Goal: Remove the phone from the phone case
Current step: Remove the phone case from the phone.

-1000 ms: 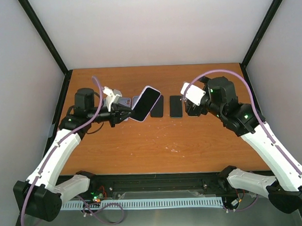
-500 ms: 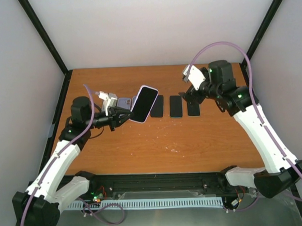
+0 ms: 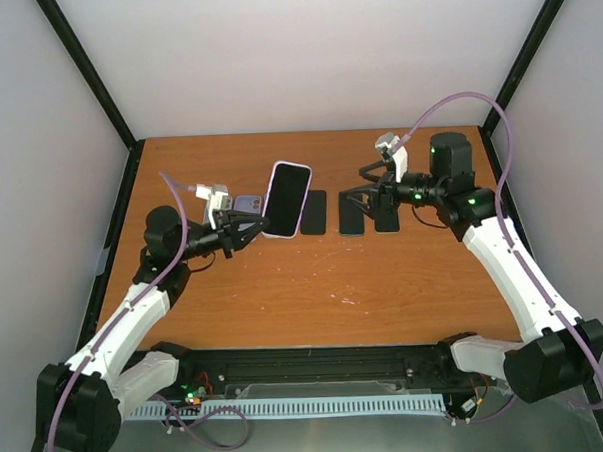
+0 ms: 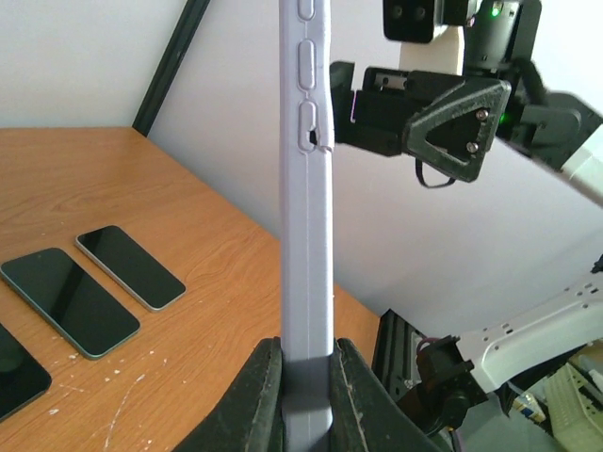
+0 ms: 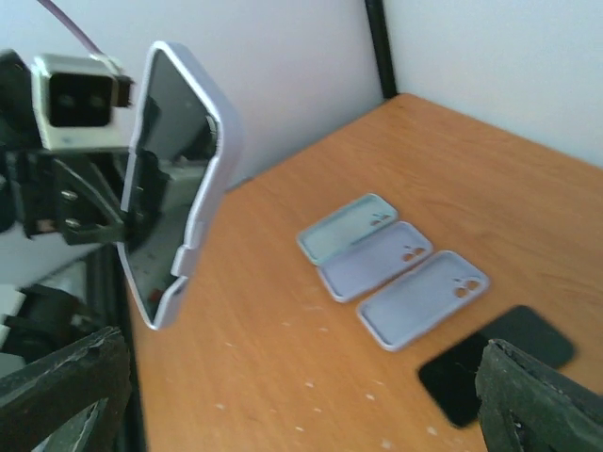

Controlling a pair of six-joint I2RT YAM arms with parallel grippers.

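Left hand [image 3: 256, 226], on the left side of the worktop [image 3: 314, 285], is clenched on the bottom end of the lilac case [image 4: 306, 235], and the phone [image 3: 285, 197] is still seated inside it. Over the last second this hand has swung the phone from a slant to nearly upright. It is now raised clear of the worktop, with its dark screen showing in the overhead view. The left wrist view shows the case edge-on, standing straight up between the two fingers [image 4: 267, 395], its side buttons toward the top.

Close by the raised phone, three empty cases [image 5: 377, 259] lie side by side on the worktop, one pale green and two lilac. To their right, three bare phones [image 3: 351, 214] lie in a row with their dark screens up.

Right hand [image 3: 359, 205], on the right, has its jaws spread wide and holds nothing. A second ago it hung high over the rightmost bare phones. It has since turned to face left, so its own camera looks straight at the raised phone, with a finger at each lower corner of the view. The two hands are apart, with the bare phones lying below the gap between them.

Judging from this, the left hand is presenting and steadying the case while the right hand lines up to reach in. The phone has not yet come free, so the actual separation remains to be done.
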